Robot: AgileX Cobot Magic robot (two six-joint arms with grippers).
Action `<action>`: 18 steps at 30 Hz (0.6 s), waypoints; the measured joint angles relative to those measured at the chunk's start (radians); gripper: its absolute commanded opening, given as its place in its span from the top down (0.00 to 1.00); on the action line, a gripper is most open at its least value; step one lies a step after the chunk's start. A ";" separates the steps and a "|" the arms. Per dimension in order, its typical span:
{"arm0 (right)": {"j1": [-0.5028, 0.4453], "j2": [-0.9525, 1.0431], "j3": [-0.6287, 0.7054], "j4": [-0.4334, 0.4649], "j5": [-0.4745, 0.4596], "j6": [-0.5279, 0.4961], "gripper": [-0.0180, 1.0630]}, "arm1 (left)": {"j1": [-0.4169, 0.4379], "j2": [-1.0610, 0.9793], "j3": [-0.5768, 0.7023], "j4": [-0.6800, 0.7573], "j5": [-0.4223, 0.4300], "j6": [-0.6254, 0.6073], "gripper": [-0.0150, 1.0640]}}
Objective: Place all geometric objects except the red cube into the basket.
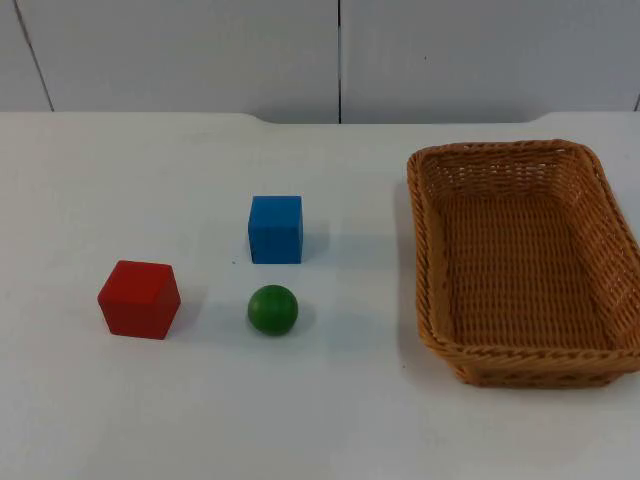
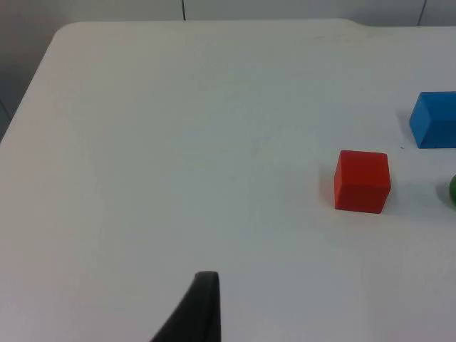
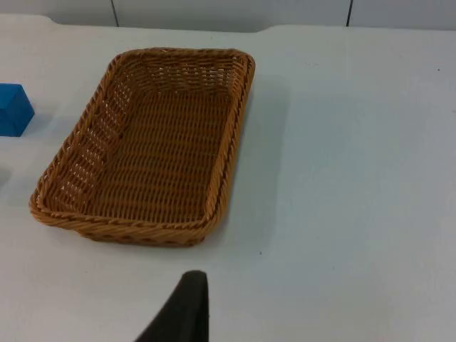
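Nothing lies in the basket (image 1: 432, 250); blue cube (image 1: 275, 229), green ball (image 1: 273, 309) outside.

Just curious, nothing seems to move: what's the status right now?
Blue cube, green ball, red cube on table. Basket empty. Nothing grasped. Path unobstructed.

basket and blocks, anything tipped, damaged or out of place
Nothing stands out. The basket sits upright and holds nothing; the blue cube, green ball and red cube rest apart on the table, none damaged.
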 measured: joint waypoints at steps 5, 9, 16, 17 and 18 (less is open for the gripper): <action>0.000 0.081 -0.018 0.000 -0.029 0.000 0.01 | 0.000 0.057 -0.026 -0.002 -0.009 -0.008 0.01; 0.000 0.182 -0.041 0.000 -0.108 0.000 0.01 | 0.000 0.146 -0.054 -0.007 -0.025 -0.018 0.01; 0.000 0.442 -0.128 0.000 -0.246 0.000 0.01 | 0.000 0.380 -0.122 -0.085 -0.092 -0.026 0.01; 0.000 0.484 -0.142 0.000 -0.257 0.000 0.01 | 0.000 0.416 -0.135 -0.086 -0.099 -0.026 0.01; 0.000 0.484 -0.142 0.000 -0.257 0.000 0.01 | 0.000 0.416 -0.135 -0.086 -0.099 -0.026 0.01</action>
